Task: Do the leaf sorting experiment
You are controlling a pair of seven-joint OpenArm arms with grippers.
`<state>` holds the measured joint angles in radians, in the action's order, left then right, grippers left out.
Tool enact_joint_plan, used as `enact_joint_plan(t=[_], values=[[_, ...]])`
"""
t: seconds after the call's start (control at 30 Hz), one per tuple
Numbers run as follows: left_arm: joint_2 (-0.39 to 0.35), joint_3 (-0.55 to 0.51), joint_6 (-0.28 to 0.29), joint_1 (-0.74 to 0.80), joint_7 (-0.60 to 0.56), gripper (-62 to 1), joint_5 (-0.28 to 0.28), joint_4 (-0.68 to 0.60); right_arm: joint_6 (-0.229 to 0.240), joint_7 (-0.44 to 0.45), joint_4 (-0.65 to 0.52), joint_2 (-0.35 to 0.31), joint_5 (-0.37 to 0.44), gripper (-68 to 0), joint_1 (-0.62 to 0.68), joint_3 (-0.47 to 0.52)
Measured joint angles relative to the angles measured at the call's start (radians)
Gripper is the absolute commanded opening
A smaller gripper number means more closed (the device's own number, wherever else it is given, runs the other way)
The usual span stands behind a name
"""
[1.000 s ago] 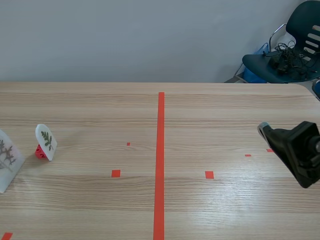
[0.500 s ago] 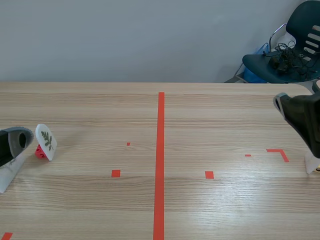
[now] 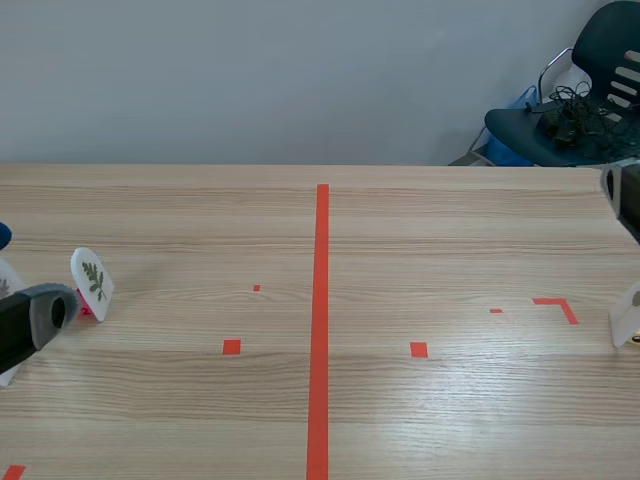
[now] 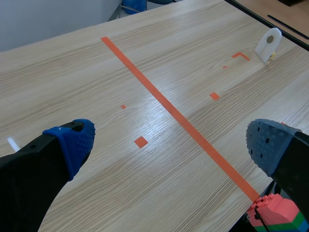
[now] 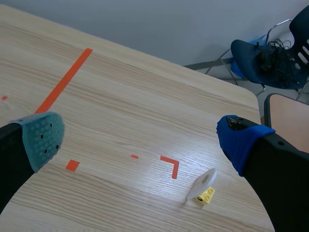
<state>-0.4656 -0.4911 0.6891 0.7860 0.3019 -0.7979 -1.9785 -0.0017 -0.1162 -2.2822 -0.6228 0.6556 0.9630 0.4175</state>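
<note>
Right wrist view: white card (image 5: 203,181) on yellow block (image 5: 207,195) below the wide-open, empty right pincer (image 5: 140,140), near its blue-padded finger.

This looks like a robotics lab or test room. The pale wood-grain worktop (image 3: 450,230) has an orange-red tape line (image 3: 320,330) down its middle and small tape squares around it, like a marked trial field. A plain grey wall (image 3: 250,80) stands behind. At two o'clock a dark office chair (image 3: 603,42) carries a tangle of cables (image 3: 565,110). At nine o'clock a white leaf card (image 3: 92,280) stands upright like a specimen.
</note>
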Motion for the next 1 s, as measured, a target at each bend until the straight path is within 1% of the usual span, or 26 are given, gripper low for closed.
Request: enact_joint_plan(t=[0.07,0.13,0.2,0.27,0.33,0.4,0.67,0.73,0.87,1.0], values=[[0.000,0.000,-0.013,-0.002,-0.001,1.4,0.000,0.000,0.002,0.000,0.004,0.002,0.000,0.4,0.001,0.000],[0.000,0.000,-0.034,-0.003,-0.011,1.4,0.006,0.000,0.021,0.000,0.015,0.002,0.000,0.4,-0.001,0.000],[0.000,0.000,-0.047,-0.005,-0.019,1.4,0.024,0.000,0.048,-0.007,0.023,0.002,0.000,0.4,-0.001,-0.001],[0.000,0.000,-0.087,-0.005,-0.023,1.4,0.038,0.000,0.062,-0.010,0.023,0.002,-0.001,0.4,-0.001,-0.001],[-0.001,0.000,-0.105,-0.005,-0.023,1.4,0.038,0.000,0.061,-0.033,0.023,0.002,-0.001,0.4,-0.002,-0.001],[-0.003,0.000,-0.097,-0.005,-0.023,1.4,0.038,0.000,0.062,-0.065,0.023,0.002,-0.001,0.4,-0.001,-0.001],[-0.003,0.000,-0.094,-0.005,-0.023,1.4,0.038,0.000,0.061,-0.110,0.023,0.002,0.000,0.4,-0.004,-0.001],[-0.005,0.000,-0.094,-0.005,-0.023,1.4,0.039,0.000,0.061,-0.141,0.023,0.002,0.000,0.4,-0.004,-0.001],[-0.029,0.000,-0.094,-0.004,-0.023,1.4,0.066,0.000,0.061,-0.164,0.023,0.002,0.001,0.4,-0.004,-0.001],[-0.043,0.000,-0.094,-0.005,-0.023,1.4,0.068,0.000,0.061,-0.174,0.023,0.002,0.007,0.4,-0.004,-0.001]])
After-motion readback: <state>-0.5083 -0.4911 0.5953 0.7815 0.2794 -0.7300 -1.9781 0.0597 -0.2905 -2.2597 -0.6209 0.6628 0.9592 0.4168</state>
